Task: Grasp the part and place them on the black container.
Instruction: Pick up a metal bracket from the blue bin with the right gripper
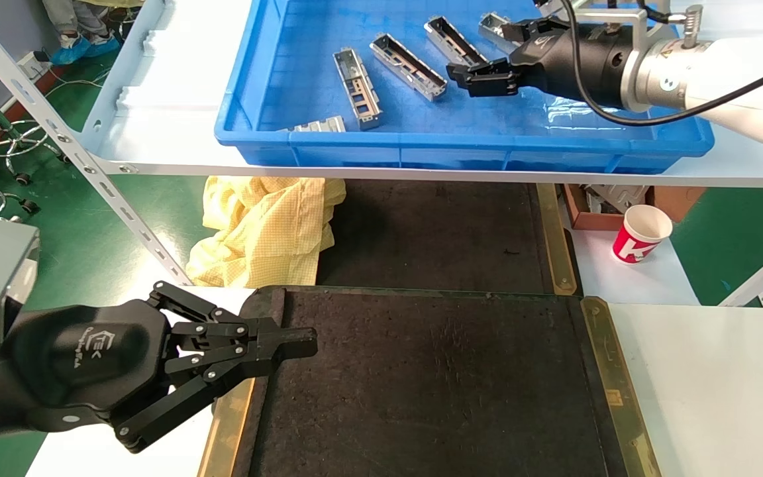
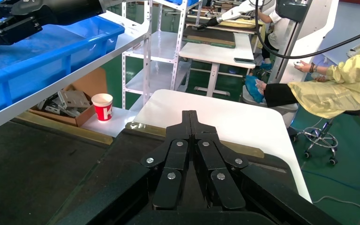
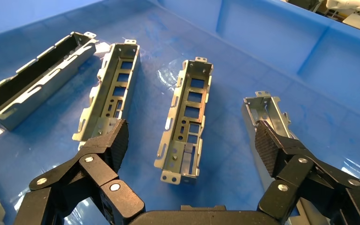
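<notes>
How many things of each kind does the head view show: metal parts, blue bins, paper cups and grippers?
metal parts: 5
blue bin: 1
paper cup: 1
grippers, left gripper and right gripper: 2
Total: 9
</notes>
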